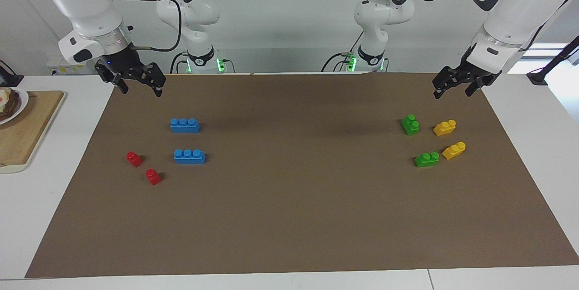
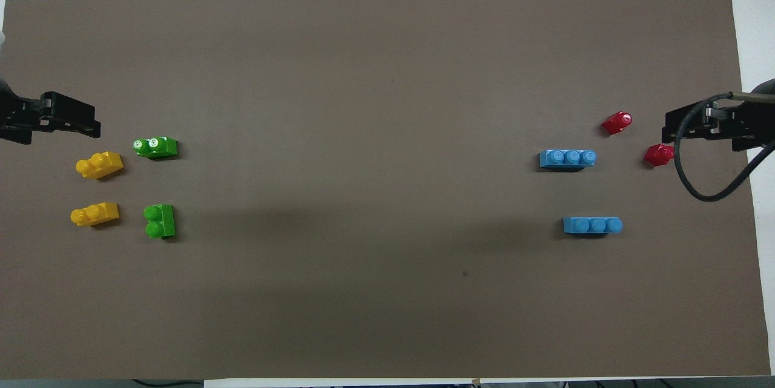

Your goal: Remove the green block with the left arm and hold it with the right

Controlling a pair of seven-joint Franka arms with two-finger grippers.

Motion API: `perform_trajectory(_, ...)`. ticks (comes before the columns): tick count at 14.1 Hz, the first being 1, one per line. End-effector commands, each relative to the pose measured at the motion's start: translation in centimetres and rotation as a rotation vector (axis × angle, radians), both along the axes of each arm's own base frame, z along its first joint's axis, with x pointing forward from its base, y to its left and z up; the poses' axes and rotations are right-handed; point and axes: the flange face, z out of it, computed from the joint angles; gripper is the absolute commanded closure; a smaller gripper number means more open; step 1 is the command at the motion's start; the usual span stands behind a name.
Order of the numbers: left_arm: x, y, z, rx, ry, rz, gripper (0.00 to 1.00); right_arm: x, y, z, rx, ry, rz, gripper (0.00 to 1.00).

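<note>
2 white arms w/ black grippers, cables

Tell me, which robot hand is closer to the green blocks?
The left one. The left gripper hangs in the air at the left arm's end of the table, close by the two green blocks. The right gripper hangs at the right arm's end, near the blue blocks.
</note>
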Motion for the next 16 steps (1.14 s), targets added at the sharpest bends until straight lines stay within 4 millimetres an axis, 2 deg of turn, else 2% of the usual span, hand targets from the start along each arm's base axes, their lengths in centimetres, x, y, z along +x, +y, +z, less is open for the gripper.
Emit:
perform_trajectory(1,0.6,-0.3,0.4,0.019,-0.008,-0.003,0.00,-0.1,-0.2,0.3,0.022,0.010,0.005,0.00)
perform_trajectory(9,0.6,0.0,0.0,0.011,-0.003,0.000,0.00,-0.1,-0.2,0.3,0.020,0.010,0.005,0.00)
perform_trajectory(12,0.0,-0.2,-2.0,0.011,0.040,-0.010,0.00,-0.1,-0.2,0.1,0.020,0.013,0.005,0.00)
perform_trajectory(16,0.3,-0.6,-1.8,0.010,0.022,-0.012,0.00,-0.1,-0.1,0.2,0.020,0.012,0.006,0.00)
